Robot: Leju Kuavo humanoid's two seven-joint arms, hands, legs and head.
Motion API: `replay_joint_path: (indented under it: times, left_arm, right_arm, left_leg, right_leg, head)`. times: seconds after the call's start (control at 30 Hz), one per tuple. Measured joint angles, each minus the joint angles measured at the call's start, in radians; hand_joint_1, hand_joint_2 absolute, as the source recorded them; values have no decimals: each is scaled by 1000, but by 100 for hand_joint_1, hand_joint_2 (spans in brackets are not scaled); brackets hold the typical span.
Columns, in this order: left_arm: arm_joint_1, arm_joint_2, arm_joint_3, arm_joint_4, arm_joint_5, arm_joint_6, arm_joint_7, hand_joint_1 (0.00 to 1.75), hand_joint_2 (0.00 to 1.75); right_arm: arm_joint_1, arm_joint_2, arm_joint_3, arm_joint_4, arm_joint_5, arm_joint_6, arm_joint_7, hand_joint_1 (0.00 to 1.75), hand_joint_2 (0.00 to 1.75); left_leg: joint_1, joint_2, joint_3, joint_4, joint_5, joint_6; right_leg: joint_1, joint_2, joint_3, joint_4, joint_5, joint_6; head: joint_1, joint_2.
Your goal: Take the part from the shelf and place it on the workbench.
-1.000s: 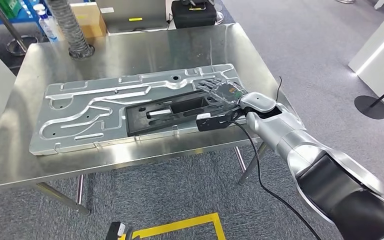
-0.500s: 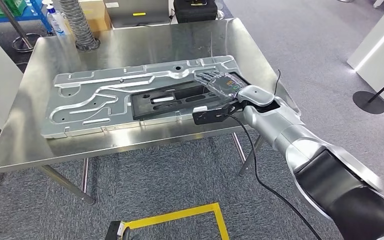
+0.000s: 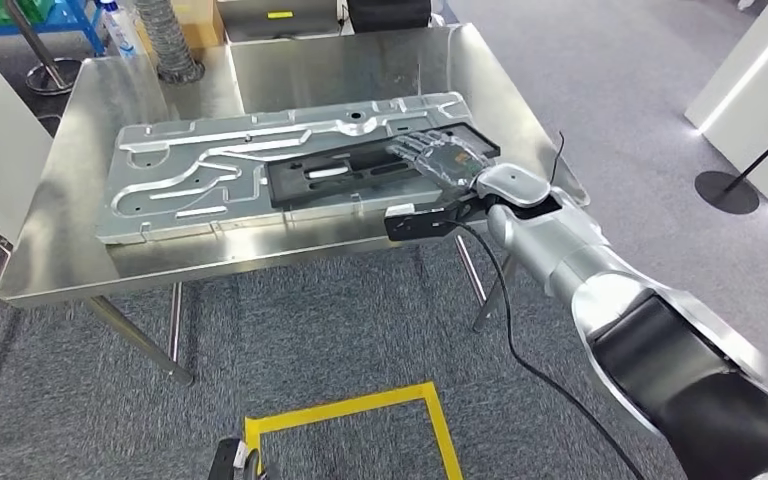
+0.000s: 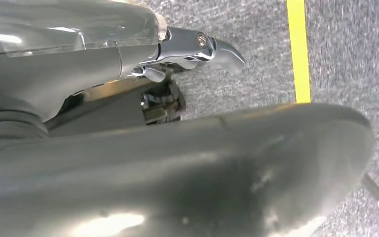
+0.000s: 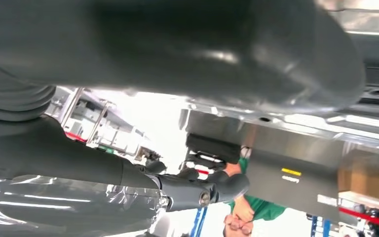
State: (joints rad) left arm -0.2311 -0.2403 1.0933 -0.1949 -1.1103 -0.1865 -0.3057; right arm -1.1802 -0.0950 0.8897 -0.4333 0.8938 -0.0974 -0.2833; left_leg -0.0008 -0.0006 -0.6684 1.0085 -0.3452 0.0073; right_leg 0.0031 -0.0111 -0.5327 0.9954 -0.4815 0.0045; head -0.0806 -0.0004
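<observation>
A long, flat, black rectangular part (image 3: 360, 178) with slotted cut-outs lies flat on a large silver machined metal plate (image 3: 210, 175) whose face is cut with raised ribs and curved channels. The black part sits along the plate's near edge, toward its right end, its long side running with the plate's. The plate rests flat on the shiny stainless-steel workbench (image 3: 70, 250), set slightly askew to the bench's edges. The black part's right end lies under the robot's right hand (image 3: 445, 160).
</observation>
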Motion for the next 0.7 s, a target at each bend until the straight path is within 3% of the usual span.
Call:
replay_joint_path:
  times: [0.07,0.1,0.17,0.2,0.23,0.27,0.33,0.4,0.47,0.5,0.57,0.6,0.7]
  left_arm:
    - [0,-1,0,0,-1,0,1,0,0]
    - [0,-1,0,0,-1,0,2,0,0]
    - [0,0,0,0,-2,0,3,0,0]
    - [1,0,0,0,-2,1,4,0,0]
    - [1,0,0,0,-2,1,4,0,0]
    - [1,1,0,0,-2,2,4,0,0]
    - [-1,2,0,0,-2,2,4,0,0]
    - [-3,3,0,0,-3,2,5,0,0]
    - [-4,3,0,0,-3,2,7,0,0]
    - [-4,3,0,0,-4,3,8,0,0]
    - [-4,3,0,0,-5,3,9,0,0]
    - [-5,3,0,0,-6,3,10,0,0]
    - [-5,3,-1,0,-6,4,10,0,0]
  right_arm:
    - [-1,2,-3,0,5,-1,1,0,0]
    - [-2,2,-4,0,7,-1,1,0,0]
    - [-1,3,-4,0,8,0,1,0,0]
    - [1,4,-5,0,8,0,2,0,0]
    - [4,4,-5,1,8,1,3,0,0]
    - [6,5,-6,1,8,2,4,0,0]
    - [7,6,-12,1,7,3,8,0,0]
    - [7,5,-21,1,7,2,13,0,0]
    - [7,4,-27,2,7,0,16,0,0]
    - [7,4,-29,2,7,0,16,0,0]
    - [7,3,-33,2,7,-2,16,0,0]
    - [7,2,-35,2,7,-4,16,0,0]
    - [16,-3,-37,4,8,-7,15,0,0]
  left_leg:
    - [0,-1,-12,22,-20,-11]
    - [0,-1,-29,61,-51,-15]
    - [6,-2,-76,194,-133,-24]
    - [8,-2,-95,255,-160,-28]
    - [11,-2,-99,288,-170,-32]
    - [13,0,-83,279,-161,-35]
    - [16,16,-1,156,-113,-38]
    - [10,43,65,45,-86,-29]
    - [4,47,74,21,-87,-11]
    - [5,39,70,18,-85,-3]
    - [8,23,67,10,-78,12]
    - [10,16,66,7,-74,18]
    - [10,-1,59,6,-67,27]
  right_leg:
    - [-5,-2,-2,-17,20,-11]
    - [-9,-3,-5,-24,30,-14]
    - [-9,-4,-18,-25,43,-17]
    - [-9,-5,-25,-23,47,-16]
    - [-9,-6,-32,-21,51,-15]
    - [-10,-9,-38,-18,53,-14]
    - [-11,-17,-46,-7,53,-9]
    - [-8,-26,-53,4,49,0]
    - [-3,-38,-57,10,49,9]
    - [-2,-46,-58,12,50,14]
    - [-6,-40,-67,31,32,25]
    - [-8,-27,-82,67,7,31]
    - [-12,3,-174,267,-86,41]
  head:
    - [0,0]
    - [0,0]
    - [0,0]
    - [0,0]
    - [0,0]
    - [0,0]
    - [0,0]
    - [0,0]
    - [0,0]
    - [0,0]
    - [1,0]
    - [1,0]
    - [0,0]
